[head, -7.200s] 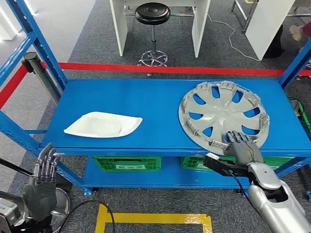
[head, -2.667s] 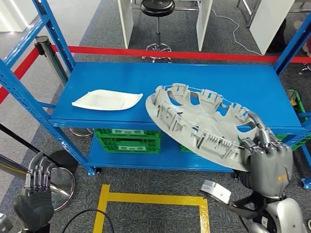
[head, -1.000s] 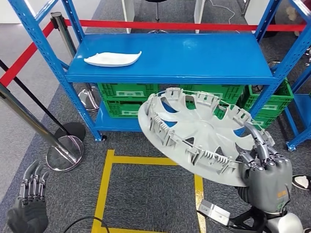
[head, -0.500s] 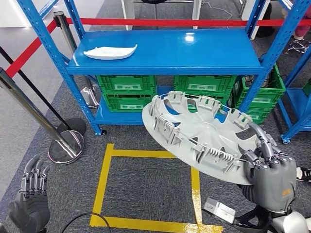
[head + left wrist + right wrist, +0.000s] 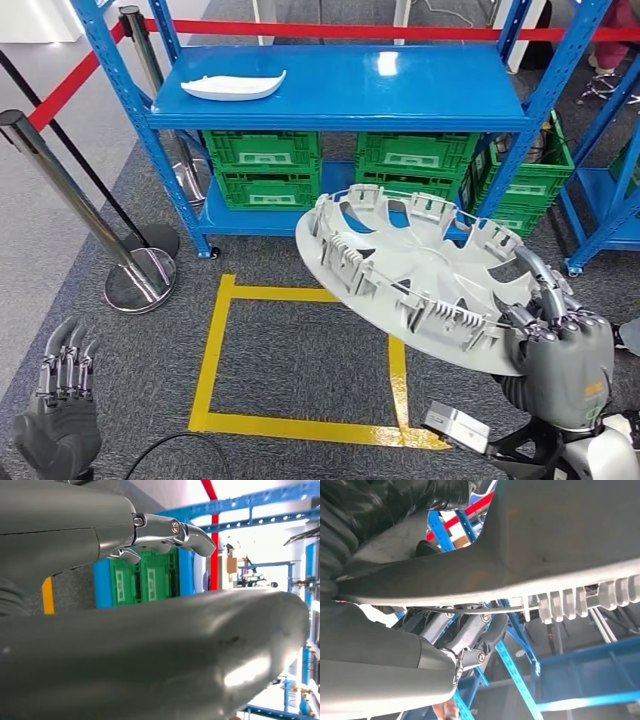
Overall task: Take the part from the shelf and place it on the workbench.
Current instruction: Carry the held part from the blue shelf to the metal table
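Grey wheel cover [image 5: 423,280] rides tilted above my right hand [image 5: 562,365], which grips its rim, left hand [image 5: 60,405] empty with fingers apart; I judge I'm carrying it, shelf [image 5: 340,95] ahead, and must find the worktop.

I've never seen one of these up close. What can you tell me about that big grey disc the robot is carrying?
The disc looks like a grey plastic wheel cover: round, with curved spokes, cut-out openings and ribbed clips around its rim. Its clip side faces up and it is tilted, held in the air over the carpet and yellow floor tape. Only the right hand touches it, gripping its near rim.
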`<action>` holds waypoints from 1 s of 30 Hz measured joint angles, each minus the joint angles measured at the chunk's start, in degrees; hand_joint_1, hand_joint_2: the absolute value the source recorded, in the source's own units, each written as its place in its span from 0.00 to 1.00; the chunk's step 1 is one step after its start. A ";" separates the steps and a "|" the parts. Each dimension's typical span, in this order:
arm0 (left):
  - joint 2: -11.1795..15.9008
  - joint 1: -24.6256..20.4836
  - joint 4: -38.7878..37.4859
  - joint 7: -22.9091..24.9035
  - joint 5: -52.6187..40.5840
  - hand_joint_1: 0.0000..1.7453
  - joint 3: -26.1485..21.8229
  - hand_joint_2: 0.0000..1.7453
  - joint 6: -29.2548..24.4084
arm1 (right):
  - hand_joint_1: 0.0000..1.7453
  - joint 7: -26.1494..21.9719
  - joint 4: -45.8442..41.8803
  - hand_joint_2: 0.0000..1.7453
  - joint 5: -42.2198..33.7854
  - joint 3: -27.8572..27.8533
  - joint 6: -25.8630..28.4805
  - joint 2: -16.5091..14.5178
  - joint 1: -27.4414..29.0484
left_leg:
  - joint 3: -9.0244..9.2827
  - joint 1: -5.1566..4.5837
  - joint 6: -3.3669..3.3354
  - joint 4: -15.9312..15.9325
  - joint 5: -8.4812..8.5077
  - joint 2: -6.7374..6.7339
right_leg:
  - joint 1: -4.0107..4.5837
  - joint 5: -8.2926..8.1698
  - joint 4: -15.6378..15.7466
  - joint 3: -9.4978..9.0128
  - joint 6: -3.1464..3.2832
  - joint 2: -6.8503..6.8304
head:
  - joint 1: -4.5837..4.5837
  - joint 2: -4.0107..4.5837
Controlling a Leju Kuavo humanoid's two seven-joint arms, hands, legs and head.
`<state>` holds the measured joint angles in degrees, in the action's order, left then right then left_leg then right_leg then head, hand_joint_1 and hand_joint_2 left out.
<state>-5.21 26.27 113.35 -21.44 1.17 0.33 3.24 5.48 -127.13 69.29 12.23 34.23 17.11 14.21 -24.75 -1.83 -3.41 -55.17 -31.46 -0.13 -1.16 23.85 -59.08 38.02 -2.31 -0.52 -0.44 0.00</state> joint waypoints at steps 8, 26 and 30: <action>0.19 0.46 0.00 0.09 0.22 0.00 0.57 0.00 -0.68 | 1.00 -0.69 -0.01 1.00 -0.75 -0.05 -0.14 0.27 0.48 | -9.12 0.37 -0.12 -1.77 6.07 -0.56 | 0.00 7.07 -15.01 -0.96 -1.17 0.36 | 0.21 0.00; 0.36 1.66 0.17 -0.31 0.47 0.00 0.61 0.00 -0.30 | 1.00 -0.79 -0.68 1.00 -0.73 -0.46 -0.04 0.44 2.52 | -2.82 1.97 3.32 -7.06 0.40 0.18 | -0.12 2.18 -0.25 -2.39 0.98 -0.21 | -0.26 0.00; 0.37 1.47 0.17 -0.43 0.50 0.00 0.62 0.00 -0.14 | 1.00 -0.81 -0.76 1.00 -0.83 -0.56 -0.09 0.45 2.60 | -0.73 1.36 2.15 -0.92 -0.10 0.14 | -0.52 -0.10 0.65 -1.62 -0.64 -0.21 | -0.24 0.00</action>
<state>-4.84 27.74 113.52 -21.86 1.68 0.96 3.10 4.67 -127.88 68.46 11.67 34.13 17.56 16.81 -25.48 -0.47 -1.26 -56.09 -31.56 0.01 -1.68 23.76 -58.43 36.40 -2.96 -0.73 -0.68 0.00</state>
